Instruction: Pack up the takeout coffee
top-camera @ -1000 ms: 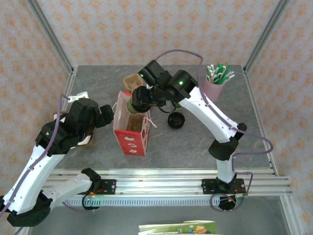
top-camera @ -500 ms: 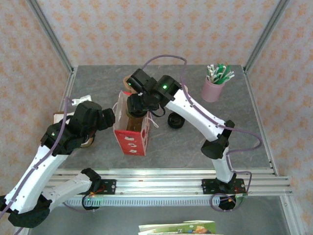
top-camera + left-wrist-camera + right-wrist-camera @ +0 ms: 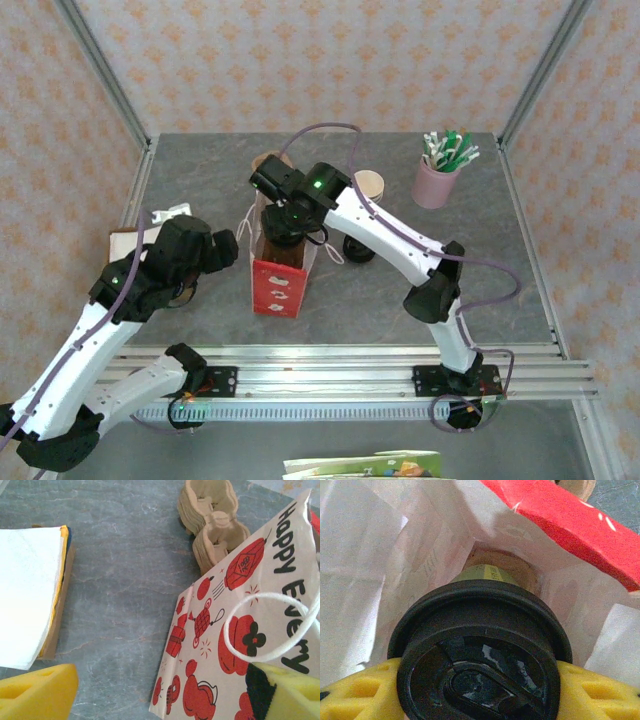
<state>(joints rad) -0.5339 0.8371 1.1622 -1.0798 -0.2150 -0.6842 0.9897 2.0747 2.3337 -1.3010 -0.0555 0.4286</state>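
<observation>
The left fingers point(image 3: 35, 695) stand spread beside the paper bag point(image 3: 278, 288), left of the surface's point(image 3: 420, 300) middle. Inside the bag's mouth, the right fingers point(image 3: 600, 690) pinch the takeout coffee point(image 3: 480, 645) by its black lid, long axis vertical, lid up.

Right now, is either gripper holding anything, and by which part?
The right gripper holds the coffee cup by its black lid, a finger on each side, inside the paper bag. The left gripper is open beside the bag, holding nothing.
</observation>
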